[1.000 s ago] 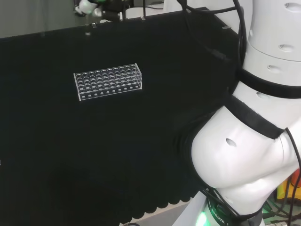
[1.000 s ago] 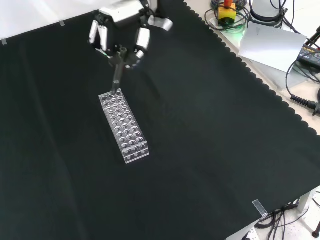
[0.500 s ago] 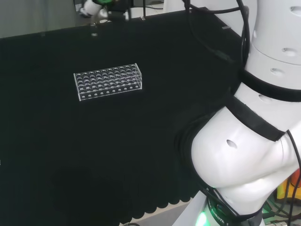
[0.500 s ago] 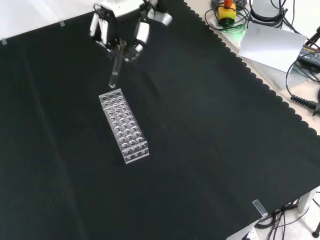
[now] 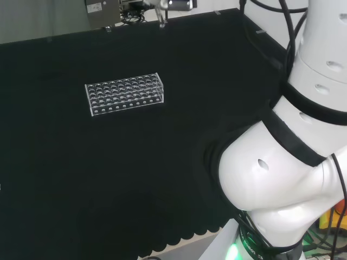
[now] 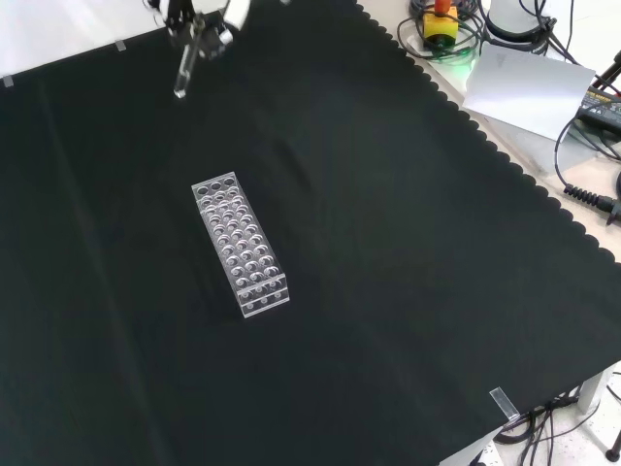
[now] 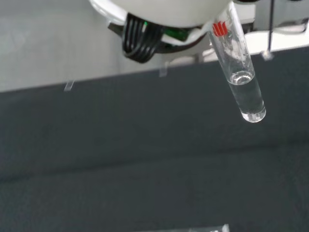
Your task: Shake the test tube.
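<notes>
Lifted higher, test tube (image 6: pixel 182 70) hangs below hand (image 6: pixel 199 19).

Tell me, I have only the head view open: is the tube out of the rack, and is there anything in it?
Observer: Yes. In the front view the test tube hangs from the hand, above the cloth and apart from the rack.
Operator: And the contents?
Observer: The wrist view shows clear liquid filling the tube's rounded lower end.
Operator: Any markings on it?
Observer: A red mark sits near its upper part, by the hand.
</notes>
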